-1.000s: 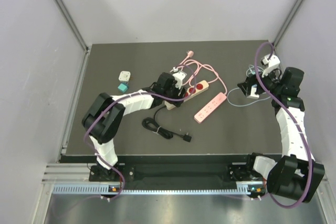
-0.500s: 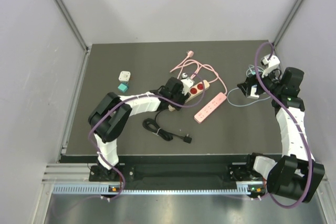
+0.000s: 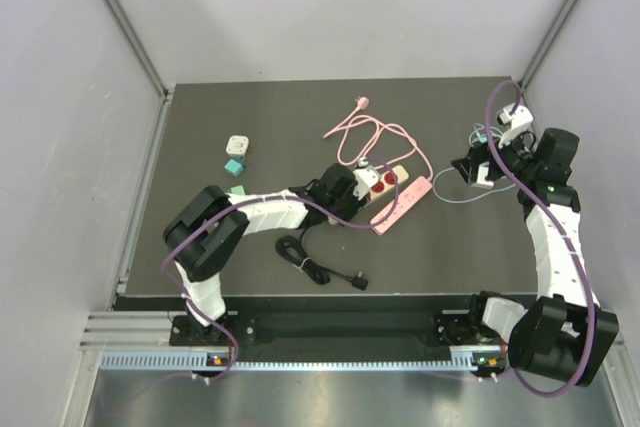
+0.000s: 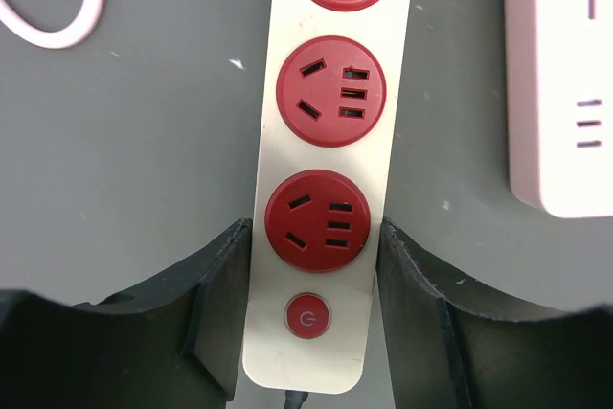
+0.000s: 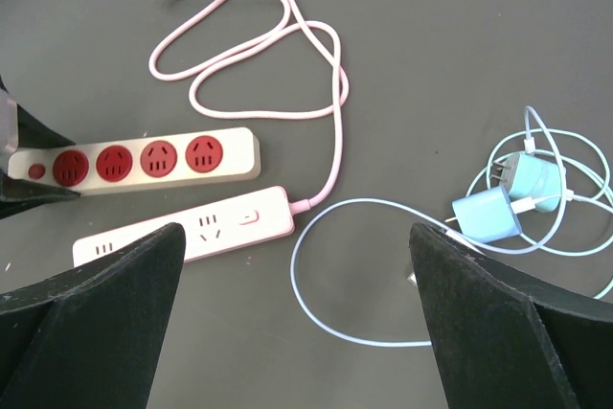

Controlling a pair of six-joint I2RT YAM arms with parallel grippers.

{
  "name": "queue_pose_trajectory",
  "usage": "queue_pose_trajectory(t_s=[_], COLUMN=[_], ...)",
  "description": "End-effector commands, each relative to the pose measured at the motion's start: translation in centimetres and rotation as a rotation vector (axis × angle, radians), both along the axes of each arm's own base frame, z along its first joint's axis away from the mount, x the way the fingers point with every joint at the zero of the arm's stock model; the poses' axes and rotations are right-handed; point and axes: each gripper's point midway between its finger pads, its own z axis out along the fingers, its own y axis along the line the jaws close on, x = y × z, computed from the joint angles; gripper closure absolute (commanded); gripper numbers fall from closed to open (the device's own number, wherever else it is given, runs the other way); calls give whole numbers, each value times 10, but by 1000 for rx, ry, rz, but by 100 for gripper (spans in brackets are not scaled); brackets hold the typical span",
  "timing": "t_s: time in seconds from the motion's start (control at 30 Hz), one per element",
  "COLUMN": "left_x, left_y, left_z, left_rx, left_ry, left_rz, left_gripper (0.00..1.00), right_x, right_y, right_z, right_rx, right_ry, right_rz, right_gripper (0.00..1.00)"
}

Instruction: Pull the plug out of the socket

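A beige power strip with red sockets lies mid-table. Every socket on it that shows is empty, in the left wrist view and in the right wrist view. My left gripper is shut on the strip's switch end, one finger against each long side, by the red power button. A black plug lies loose on its black cord, near the front. My right gripper hangs open above the table's right side, holding nothing.
A pink power strip lies beside the beige one, its pink cord looping toward the back. Two blue chargers with a pale blue cable lie under the right gripper. A white adapter and a teal block sit at the left.
My left gripper has closed on the beige strip and slid it right and toward the front, nearer the pink strip. The right arm has not moved.
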Motion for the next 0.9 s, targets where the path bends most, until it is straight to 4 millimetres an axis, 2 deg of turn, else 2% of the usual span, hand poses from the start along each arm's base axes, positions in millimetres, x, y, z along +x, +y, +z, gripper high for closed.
queue_pose_trajectory(t_s=[0.0,0.1,0.17,0.2,0.37,0.47,0.53,0.67,0.7,0.77,0.8,0.87], left_x=[-11,-12,-12,-10,-3,0,1,1,1,-1,-3,-6], left_y=[-7,-8,-5,-6,0,1,2,5,8,12,15,17], left_z=[15,15,11,11,16,33,50,82,95,106,120,130], left_rx=[-46,-48,-35,-32,-33,-71,-108,-186,-214,-239,-266,-317], left_ry=[-11,-6,3,4,0,-23,-41,-73,-91,-101,-122,-106], left_rz=[-54,-57,-43,-31,56,84,94,116,123,125,124,141], left_gripper=[93,89,78,65,51,47,41,37,34,29,27,25], right_x=[-1,-2,-2,-2,-3,-5,-6,-7,-7,-10,-10,-12], right_y=[0,0,0,0,0,-2,-2,-3,-3,-4,-4,-3], right_z=[6,6,7,6,7,9,11,15,17,19,21,27], right_rx=[-2,-3,-2,-2,-6,-7,-9,-16,-19,-26,-29,-36], right_ry=[-26,-28,-28,-26,-30,-36,-43,-57,-61,-68,-75,-91], right_rz=[19,19,17,19,24,21,21,18,17,14,13,14], right_gripper=[0,0,0,0,0,0,0,0,0,0,0,0])
